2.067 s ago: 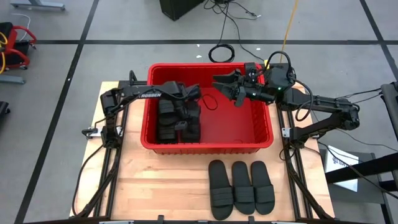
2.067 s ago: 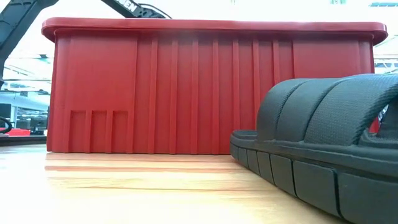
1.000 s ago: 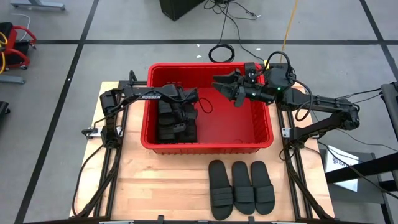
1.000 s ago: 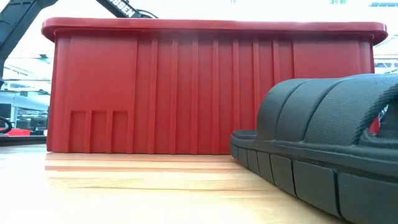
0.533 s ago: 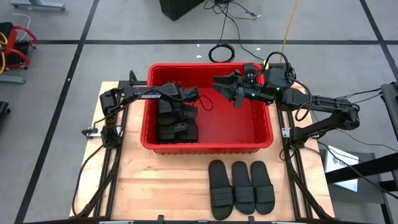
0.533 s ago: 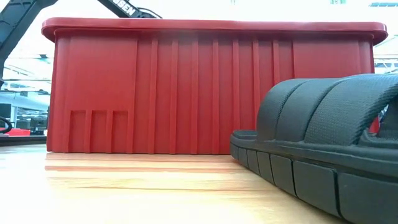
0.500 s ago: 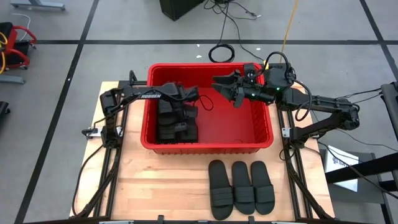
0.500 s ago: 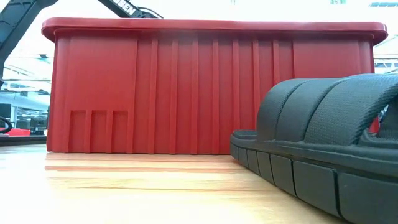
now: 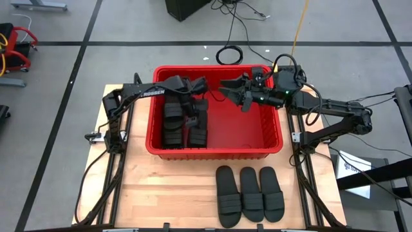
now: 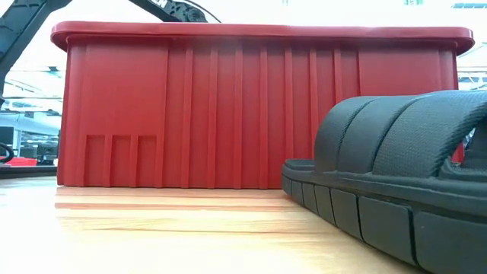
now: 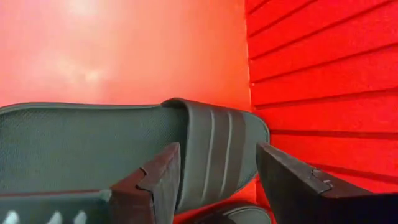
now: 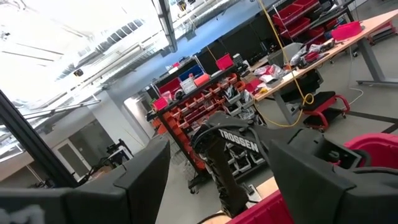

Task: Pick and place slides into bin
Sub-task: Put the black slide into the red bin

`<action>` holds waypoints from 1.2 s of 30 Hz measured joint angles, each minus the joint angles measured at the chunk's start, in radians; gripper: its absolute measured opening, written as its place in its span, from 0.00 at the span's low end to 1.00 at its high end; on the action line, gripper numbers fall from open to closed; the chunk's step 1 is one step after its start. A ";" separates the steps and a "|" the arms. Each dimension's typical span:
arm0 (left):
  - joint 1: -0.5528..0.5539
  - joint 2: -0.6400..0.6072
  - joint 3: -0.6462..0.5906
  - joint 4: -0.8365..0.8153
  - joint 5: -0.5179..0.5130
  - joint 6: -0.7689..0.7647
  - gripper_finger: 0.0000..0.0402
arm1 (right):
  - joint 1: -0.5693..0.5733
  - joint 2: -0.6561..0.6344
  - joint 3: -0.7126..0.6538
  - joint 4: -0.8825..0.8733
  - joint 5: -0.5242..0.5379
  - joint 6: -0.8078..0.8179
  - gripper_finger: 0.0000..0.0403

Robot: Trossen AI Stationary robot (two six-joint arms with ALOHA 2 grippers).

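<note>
Inside the bin (image 9: 270,138), left claw (image 11: 214,180) spread above slides (image 9: 183,122), right claw (image 9: 233,95) spread, 3 slides (image 9: 250,194) out front.

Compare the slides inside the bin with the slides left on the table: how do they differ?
The slides in the bin lie bunched against its left side, under the left gripper; the slides on the table sit in a neat row of three, side by side, in front of the bin. No gripper is near the table row. All are matching black slides with ribbed straps.
</note>
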 joint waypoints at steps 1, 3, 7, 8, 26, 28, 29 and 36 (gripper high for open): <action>-0.001 0.000 0.000 -0.002 -0.012 0.005 0.50 | 0.003 0.000 0.000 0.000 0.000 -0.001 0.66; -0.009 0.000 0.000 -0.007 -0.034 0.011 0.50 | 0.008 0.000 0.000 0.000 -0.001 -0.002 0.66; -0.038 0.000 0.000 0.041 -0.026 0.024 0.50 | 0.019 0.000 0.000 -0.001 0.000 -0.006 0.66; -0.046 0.000 0.000 0.061 -0.025 0.022 0.50 | 0.019 0.000 0.000 -0.002 0.000 -0.006 0.66; -0.195 0.043 -0.041 0.073 -0.206 -0.025 0.50 | 0.019 0.000 0.000 -0.004 0.027 -0.006 0.66; -0.191 0.042 -0.057 0.057 -0.216 -0.046 0.50 | 0.019 0.000 0.000 -0.003 0.027 -0.006 0.66; -0.189 0.041 -0.066 0.047 -0.215 -0.049 0.50 | 0.019 0.000 0.000 -0.003 0.027 -0.006 0.66; -0.184 0.040 -0.092 0.037 -0.214 -0.135 0.50 | 0.020 0.000 0.000 -0.003 0.026 0.001 0.66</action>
